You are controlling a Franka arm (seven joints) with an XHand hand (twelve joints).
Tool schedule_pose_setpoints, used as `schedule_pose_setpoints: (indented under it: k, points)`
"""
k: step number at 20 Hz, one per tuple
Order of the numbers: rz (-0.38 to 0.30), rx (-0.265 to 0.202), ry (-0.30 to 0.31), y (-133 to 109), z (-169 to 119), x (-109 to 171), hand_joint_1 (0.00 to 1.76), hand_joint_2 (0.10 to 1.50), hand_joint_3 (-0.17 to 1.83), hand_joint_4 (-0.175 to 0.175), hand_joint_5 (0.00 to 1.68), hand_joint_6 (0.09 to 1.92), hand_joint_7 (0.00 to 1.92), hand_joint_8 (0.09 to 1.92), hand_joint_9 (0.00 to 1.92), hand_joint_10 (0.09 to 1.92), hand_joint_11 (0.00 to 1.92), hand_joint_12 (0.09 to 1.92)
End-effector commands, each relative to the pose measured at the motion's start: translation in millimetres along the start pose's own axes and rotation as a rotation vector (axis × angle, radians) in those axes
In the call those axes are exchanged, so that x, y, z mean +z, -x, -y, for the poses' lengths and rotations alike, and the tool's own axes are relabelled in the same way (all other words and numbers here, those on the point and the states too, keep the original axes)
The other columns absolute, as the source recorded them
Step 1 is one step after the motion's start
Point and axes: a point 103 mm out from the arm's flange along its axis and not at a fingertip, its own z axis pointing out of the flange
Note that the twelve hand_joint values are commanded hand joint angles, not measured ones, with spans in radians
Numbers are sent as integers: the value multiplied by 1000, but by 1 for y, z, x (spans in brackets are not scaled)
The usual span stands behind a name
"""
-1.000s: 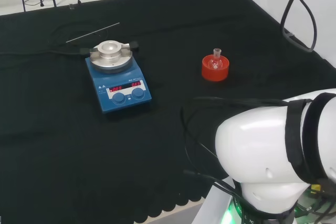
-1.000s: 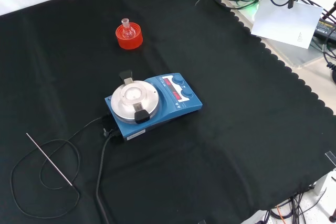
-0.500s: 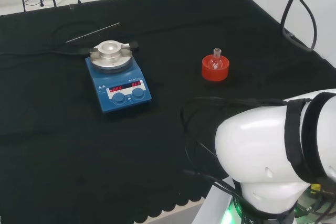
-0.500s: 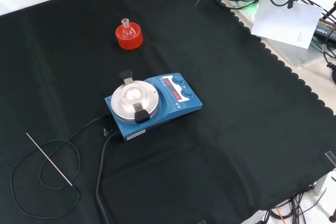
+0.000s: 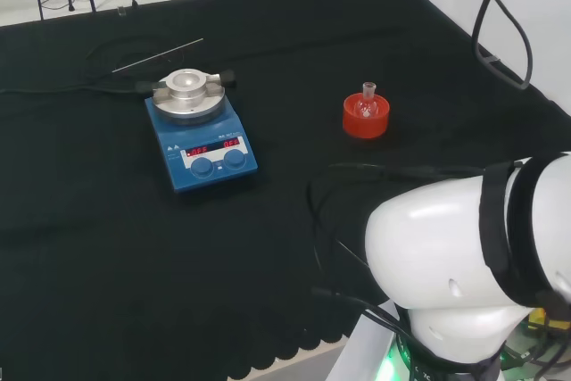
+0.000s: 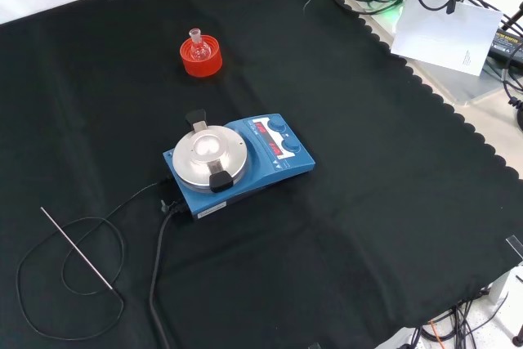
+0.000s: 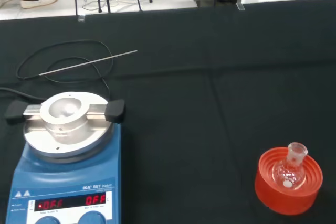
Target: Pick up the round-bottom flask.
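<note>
The small clear glass round-bottom flask (image 5: pixel 367 106) sits upright in its red ribbed ring stand (image 5: pixel 366 119), at three o'clock of the blue hotplate stirrer (image 5: pixel 202 141) in the head view; the hand's state cannot be told.

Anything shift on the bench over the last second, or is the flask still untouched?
Only the arm's white link has shifted slightly in the head view, and the cable above it hangs differently. The round-bottom flask still sits upright in its red ribbed stand, untouched. The blue stirrer plate and the metal probe with its cable lie where they were.
</note>
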Motion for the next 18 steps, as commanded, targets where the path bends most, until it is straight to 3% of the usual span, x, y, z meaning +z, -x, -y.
schedule_pose_setpoints:
  k: [1, 12, 18]
  points:
    - [-15, 47, -33, 20, -19, 34, 178, 1263, 277, -44, 360, 115, 117, 555, 171, 695, 0, 1155]
    - [-66, 106, -61, 85, -97, 101, 229, 1260, 244, -49, 388, 94, 144, 567, 202, 697, 0, 1174]
    - [-91, 127, -70, 105, -127, 129, 307, 1227, 218, -52, 399, 87, 147, 571, 215, 696, 0, 1179]
